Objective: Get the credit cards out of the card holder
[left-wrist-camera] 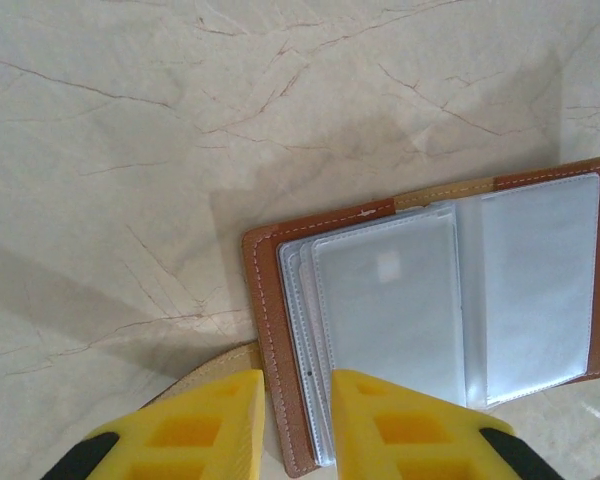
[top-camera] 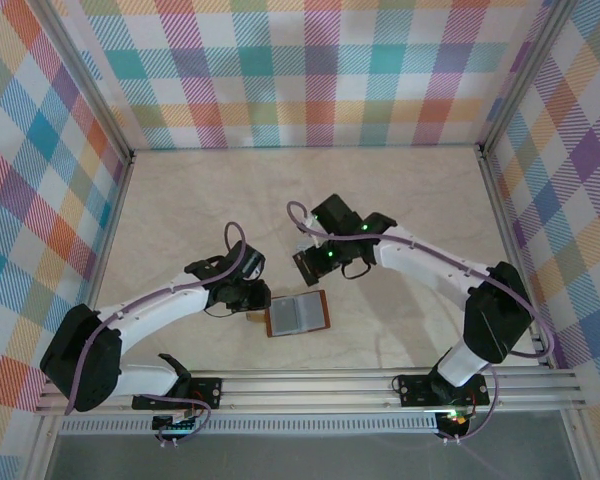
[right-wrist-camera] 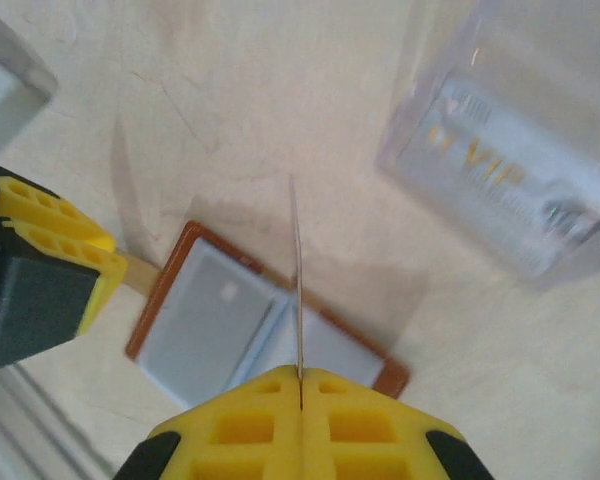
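I clamp a credit card (right-wrist-camera: pixel 296 280) in my right gripper (right-wrist-camera: pixel 300 385) above the card holder (right-wrist-camera: pixel 205 310), my left gripper empty; next, set it on bare worktop (left-wrist-camera: pixel 130 150).

One reddish-brown leather folding card holder (top-camera: pixel 297 313), open in two halves, with one tan snap tab (left-wrist-camera: pixel 212 366); clear plastic sleeves (left-wrist-camera: pixel 385 300) inside, roughly three stacked on one half and one on the other, exact count hard to tell. Two thin pale rectangular credit cards outside it: one edge-on card (right-wrist-camera: pixel 298 270) and one blurred card (right-wrist-camera: pixel 500 175) with gold VIP lettering. Two white robot arms (top-camera: pixel 160 305), each with one yellow two-finger gripper: left gripper (left-wrist-camera: pixel 297 405), right gripper (right-wrist-camera: pixel 300 385), four fingers total.
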Tool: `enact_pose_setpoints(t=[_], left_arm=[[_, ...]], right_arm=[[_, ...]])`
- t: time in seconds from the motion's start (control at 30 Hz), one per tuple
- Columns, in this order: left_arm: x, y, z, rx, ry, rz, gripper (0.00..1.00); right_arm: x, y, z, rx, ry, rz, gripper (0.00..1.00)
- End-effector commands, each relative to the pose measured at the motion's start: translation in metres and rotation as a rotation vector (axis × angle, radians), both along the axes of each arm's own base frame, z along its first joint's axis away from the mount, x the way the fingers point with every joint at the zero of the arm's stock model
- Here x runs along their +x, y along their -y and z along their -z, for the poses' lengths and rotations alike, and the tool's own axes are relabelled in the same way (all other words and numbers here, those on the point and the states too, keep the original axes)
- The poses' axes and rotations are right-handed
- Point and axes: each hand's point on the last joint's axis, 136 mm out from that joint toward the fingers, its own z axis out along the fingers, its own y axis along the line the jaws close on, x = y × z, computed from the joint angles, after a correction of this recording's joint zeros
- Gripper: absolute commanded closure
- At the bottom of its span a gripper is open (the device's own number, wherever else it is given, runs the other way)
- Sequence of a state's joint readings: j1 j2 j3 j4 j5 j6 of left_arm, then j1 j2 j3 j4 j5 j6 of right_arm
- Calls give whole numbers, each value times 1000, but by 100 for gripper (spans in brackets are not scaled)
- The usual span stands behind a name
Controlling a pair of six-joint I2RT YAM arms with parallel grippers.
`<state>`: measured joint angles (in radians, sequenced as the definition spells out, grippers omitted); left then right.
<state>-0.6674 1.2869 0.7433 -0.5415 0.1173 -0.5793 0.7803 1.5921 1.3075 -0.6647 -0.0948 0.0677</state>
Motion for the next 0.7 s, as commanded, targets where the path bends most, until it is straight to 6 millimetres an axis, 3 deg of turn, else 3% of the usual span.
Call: enact_pose_setpoints(t=[0.0,0.1,0.33,0.5,0.67], left_arm=[[-8,-3,0,18,-7,14,75],[-9,-3,0,11,-10,11,74],[-12,-6,2,19,-19,5,74],[-12,-7,6,29,-28,3,74],[-12,-7,9,36,-37,0,74]], right_arm=[[7,5,-2,-164,224,-392,100],[33,12,3,-294,325,-516,100],[83,17,7,-368,322,-598,100],[99,17,21,-386,282,-665,100],[101,15,37,-362,220,-713,100]])
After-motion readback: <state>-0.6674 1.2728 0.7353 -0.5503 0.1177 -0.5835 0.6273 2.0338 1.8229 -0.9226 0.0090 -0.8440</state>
